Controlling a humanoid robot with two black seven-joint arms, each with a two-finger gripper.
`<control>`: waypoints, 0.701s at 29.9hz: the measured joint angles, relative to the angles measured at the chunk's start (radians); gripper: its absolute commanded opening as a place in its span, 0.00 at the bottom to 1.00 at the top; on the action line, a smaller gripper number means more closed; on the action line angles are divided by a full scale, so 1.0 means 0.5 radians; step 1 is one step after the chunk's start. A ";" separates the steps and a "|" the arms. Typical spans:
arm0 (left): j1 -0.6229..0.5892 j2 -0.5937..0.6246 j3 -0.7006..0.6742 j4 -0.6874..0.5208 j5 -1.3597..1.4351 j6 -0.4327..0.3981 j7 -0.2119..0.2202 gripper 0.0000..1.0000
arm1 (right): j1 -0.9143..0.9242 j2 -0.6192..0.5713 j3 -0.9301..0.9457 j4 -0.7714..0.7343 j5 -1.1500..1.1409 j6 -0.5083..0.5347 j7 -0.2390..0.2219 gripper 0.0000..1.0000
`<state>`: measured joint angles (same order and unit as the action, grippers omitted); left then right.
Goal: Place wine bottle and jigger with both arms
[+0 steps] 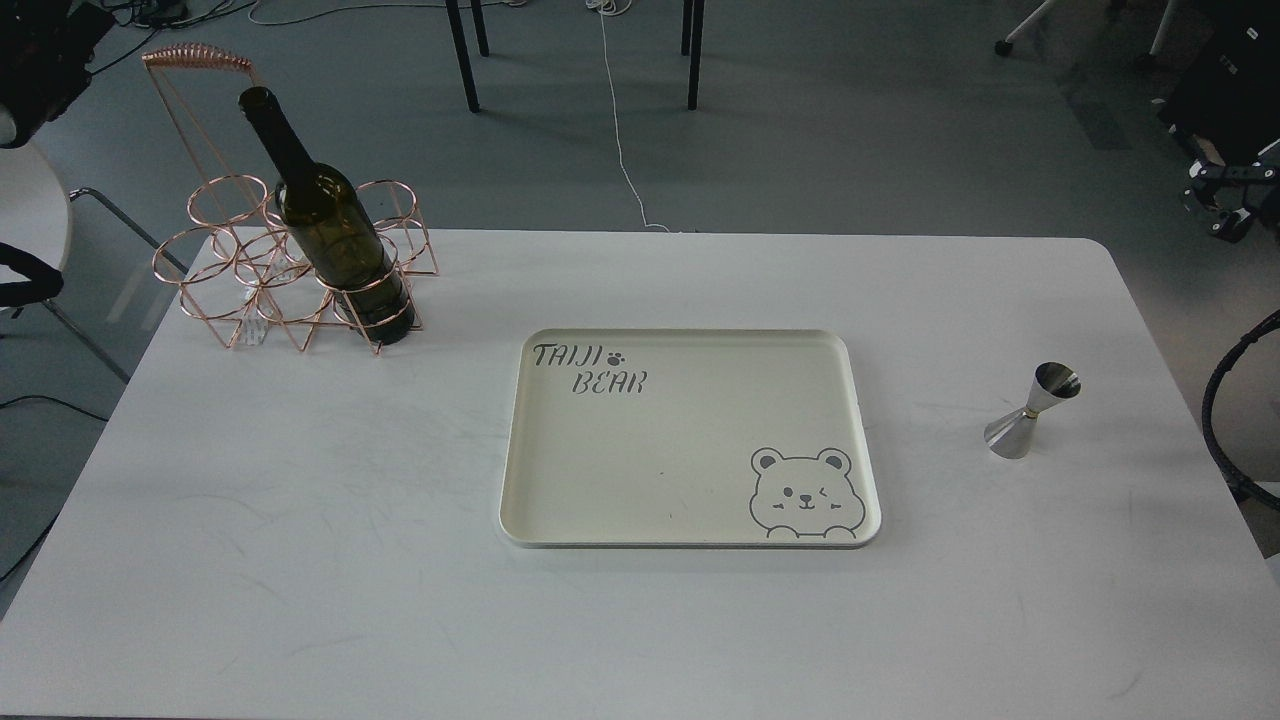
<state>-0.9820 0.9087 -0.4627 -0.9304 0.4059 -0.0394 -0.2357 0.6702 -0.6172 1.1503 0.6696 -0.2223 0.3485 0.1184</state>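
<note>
One wine bottle (335, 225), one jigger (1030, 412), one tray (690, 535), one wire rack (250, 270), one table (300, 560).

Table layout: rack and bottle far left, tray centre, jigger right.

Table (300, 560) spans the view. At its far-left corner stands a wire bottle rack (262, 268) with several ring compartments; the wine bottle (335, 225) sits upright in the front-right ring, its neck rising above the rack. The rack's handle (197, 56) stands up behind and left of the bottle. A rectangular tray (620, 450) lies flat at the table's middle, well apart from the rack, right of it and nearer the viewer. The jigger (1033, 411) stands on the tabletop right of the tray, clear of it, near the right edge. Chair legs (462, 55) stand on the floor beyond the table's far edge.
</note>
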 measured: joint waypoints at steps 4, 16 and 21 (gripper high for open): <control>0.062 -0.009 0.002 0.056 -0.520 -0.093 -0.010 0.98 | -0.005 -0.004 0.005 -0.030 0.004 -0.002 0.029 1.00; 0.293 -0.268 -0.039 0.542 -1.501 -0.636 -0.109 0.98 | -0.034 0.008 -0.014 -0.201 0.677 0.022 -0.130 1.00; 0.401 -0.342 -0.183 0.608 -1.691 -0.816 -0.096 0.98 | -0.038 0.023 -0.024 -0.328 0.730 0.083 -0.148 1.00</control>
<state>-0.7816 0.7375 -0.5540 -0.6265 -0.4395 -0.4472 -0.2835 0.6513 -0.6055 1.1383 0.5055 0.1426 0.3899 0.0443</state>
